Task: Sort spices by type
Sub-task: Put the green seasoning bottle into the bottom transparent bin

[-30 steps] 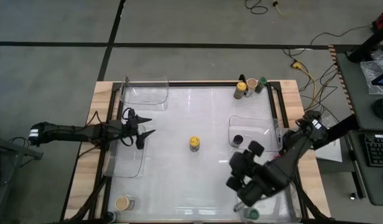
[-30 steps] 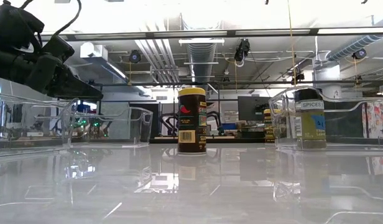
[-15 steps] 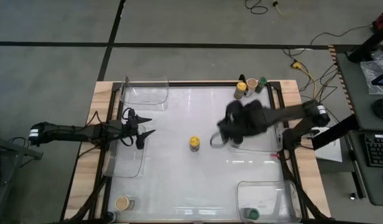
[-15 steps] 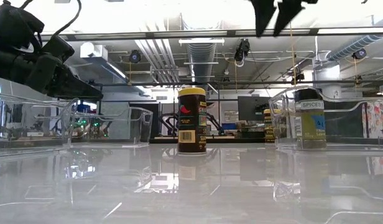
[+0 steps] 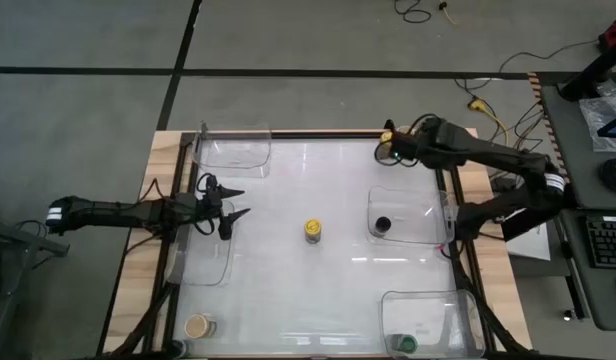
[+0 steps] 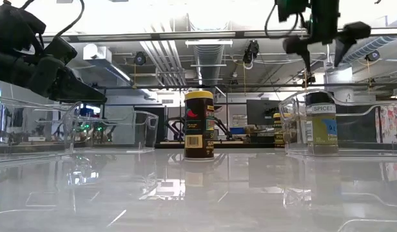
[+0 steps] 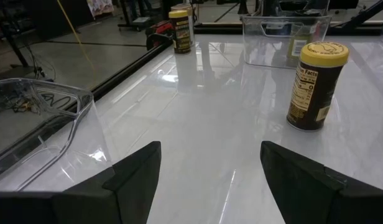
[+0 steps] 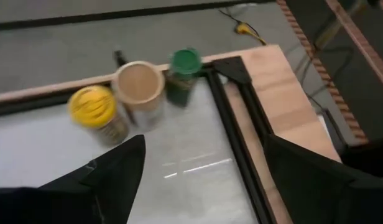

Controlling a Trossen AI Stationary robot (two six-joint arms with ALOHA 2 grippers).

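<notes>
Three spice jars stand upright in the table's far right corner: yellow lid, tan lid, green lid. My right gripper hovers open above and just short of them, touching nothing. A yellow-lidded jar stands alone mid-table. A black-lidded jar stands inside the right clear tray. A green-lidded jar sits in the near right tray. A tan-lidded jar stands at the near left corner. My left gripper waits open at the table's left.
A clear tray lies at the far left and another under my left gripper. A black frame rail borders the table's right edge, with the wooden base beyond. Open tabletop surrounds the middle jar.
My right arm has swung from the near right corner across the middle of the table to the far right corner, and now hangs over the three jars there. The jars and trays have stayed in place. My left arm has kept still.
</notes>
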